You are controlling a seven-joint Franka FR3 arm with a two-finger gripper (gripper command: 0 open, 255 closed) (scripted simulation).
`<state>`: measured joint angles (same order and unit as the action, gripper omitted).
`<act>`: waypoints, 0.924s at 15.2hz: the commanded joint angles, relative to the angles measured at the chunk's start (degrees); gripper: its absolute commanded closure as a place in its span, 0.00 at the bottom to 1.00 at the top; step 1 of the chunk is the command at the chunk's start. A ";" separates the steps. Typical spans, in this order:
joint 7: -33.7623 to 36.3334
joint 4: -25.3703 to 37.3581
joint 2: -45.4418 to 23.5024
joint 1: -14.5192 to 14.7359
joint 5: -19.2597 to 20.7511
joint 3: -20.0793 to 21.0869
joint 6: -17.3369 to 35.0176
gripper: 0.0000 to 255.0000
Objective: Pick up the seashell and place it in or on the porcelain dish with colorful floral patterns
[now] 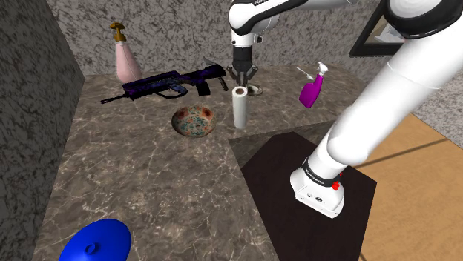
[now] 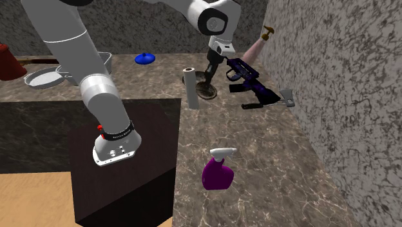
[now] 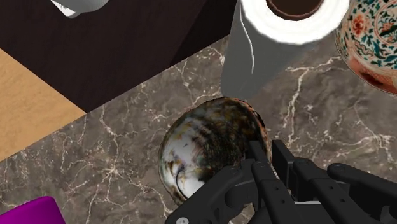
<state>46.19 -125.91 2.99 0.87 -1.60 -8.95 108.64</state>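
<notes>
- On the bench point(image 1: 148, 178), behind the upright paper roll point(image 1: 240, 107) as the shoulder view has it, lies the seashell point(image 3: 207, 149). It is mottled brown and white, glossy, and rests on the stone just beside the roll's foot.
- The tool point(image 3: 266, 156) hangs over the seashell, with its tip at the shell's edge. Whether it is apart, together or clamped on the shell cannot be told.
- Containers:
  - One floral dish point(image 1: 194, 121), cream with red and green patterning, stands on the other side of the paper roll from the seashell. It is near the roll but not touching it, and its patterned inside faces up.
  - One round grey basin point(image 2: 40, 78) shows toward the second exterior view's left. Its contents cannot be made out.
- Bottles, two:
  - One pink pump bottle point(image 1: 126, 58) stands in the corner by the walls.
  - One purple spray bottle point(image 1: 312, 90) stands well apart from it, on the shoulder view's right.
- Other items, one each:
  - A dark purple toy rifle point(image 1: 167, 84) lies flat between the pink pump bottle and the tool.
  - A hatchet point(image 2: 287, 98) lies just beside the rifle, next to the wall.
  - A blue domed lid point(image 1: 96, 241) lies at the bench's near end in the shoulder view.
- Surface: dark brown marble with pale veins.
- Room:
  - Speckled grey stone walls point(image 1: 30, 89) meet in a corner behind the bench.
  - A black stand point(image 1: 297, 222) abuts the bench.
  - A pale wood floor point(image 1: 415, 200) lies beside the stand.
</notes>
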 commanded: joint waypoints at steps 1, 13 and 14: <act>2.53 1.89 -1.49 1.46 -1.07 1.51 -0.32 1.00; 16.05 16.15 -11.96 9.10 -4.91 8.74 -3.07 1.00; 17.14 17.79 -13.12 9.71 -5.07 9.23 -3.44 1.00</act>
<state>62.08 -109.63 -8.98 9.90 -6.47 -0.27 105.43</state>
